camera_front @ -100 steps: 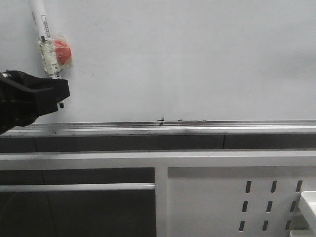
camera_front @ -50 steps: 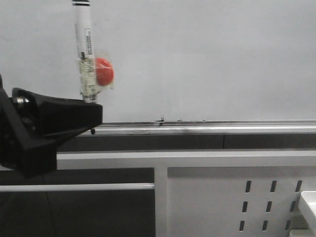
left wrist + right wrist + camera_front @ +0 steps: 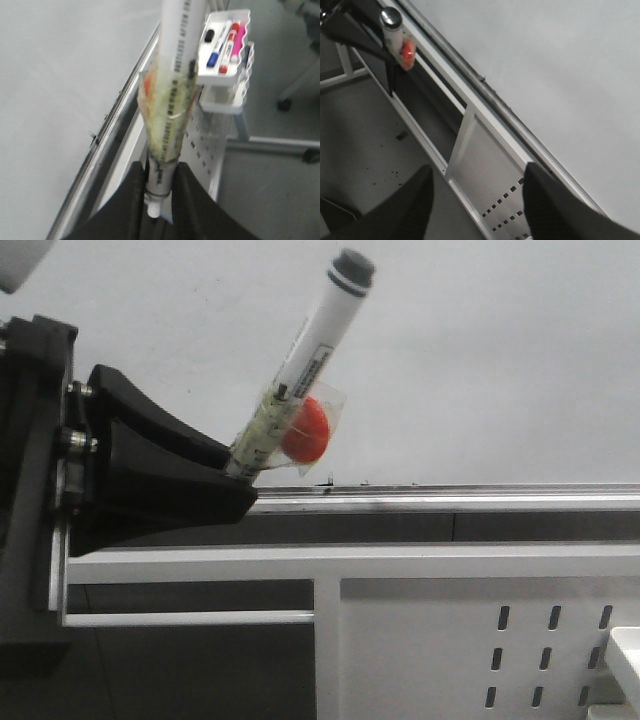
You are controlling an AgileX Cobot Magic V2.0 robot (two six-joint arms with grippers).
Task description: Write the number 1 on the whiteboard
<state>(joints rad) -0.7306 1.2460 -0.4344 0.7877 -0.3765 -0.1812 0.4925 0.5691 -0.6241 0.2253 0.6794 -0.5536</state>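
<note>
Closest to the camera, the left gripper [image 3: 235,475], its black fingers [image 3: 192,200] pinching the lower end of the marker pen [image 3: 300,365], the pen's white butt poking out between them in the left wrist view. Rising from the fingers at a slant, leaning away toward the right arm's side, the capped dark end uppermost. Taped partway up the barrel, just above the fingers, a red ball [image 3: 305,430] under wrinkled clear tape. Cannot tell from the front view whether the capped end touches the board or hangs just short of it. Just beyond the fingers, the silvery rail [image 3: 450,498] along the board's lower edge, a few small dark smudges [image 3: 325,482] on it near the ball. Behind all that, the whiteboard [image 3: 480,360], pale and bare: no stroke of the number 1 anywhere on the visible surface, so the writing itself judged not yet begun. Cap apparently on, which, if so, leaves uncapping or turning the pen, bringing the tip to the board, and drawing one vertical line. Off to the side, the right gripper [image 3: 477,197], fingers spread with nothing between them, looking down on the slotted white panel [image 3: 495,165]. Farther off beyond the left fingers, a small tray of spare markers [image 3: 225,42]
</note>
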